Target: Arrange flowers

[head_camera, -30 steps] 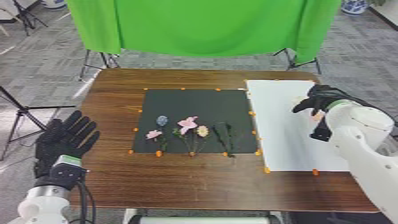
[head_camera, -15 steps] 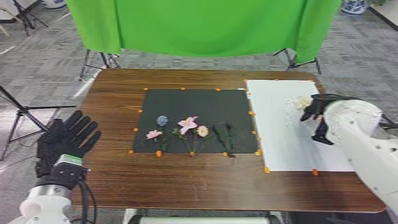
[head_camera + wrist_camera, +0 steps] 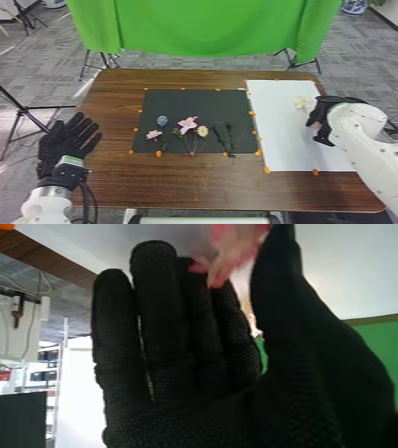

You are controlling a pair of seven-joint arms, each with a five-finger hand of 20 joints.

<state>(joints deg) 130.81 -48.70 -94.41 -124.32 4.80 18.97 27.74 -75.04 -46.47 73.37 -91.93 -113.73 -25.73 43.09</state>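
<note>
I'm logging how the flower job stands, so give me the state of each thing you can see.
Left hand, open
Right hand, closing, fingers straight
Pink petals, near right thumb, contact unclear
Pale flower, lying on white sheet
White sheet, flat
Blue flower, lying on dark sheet
Dark sheet, flat
Green cloth, hanging

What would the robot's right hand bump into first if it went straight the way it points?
The right hand would probably meet the pink flower first, then the white sheet; depth is unclear.
</note>
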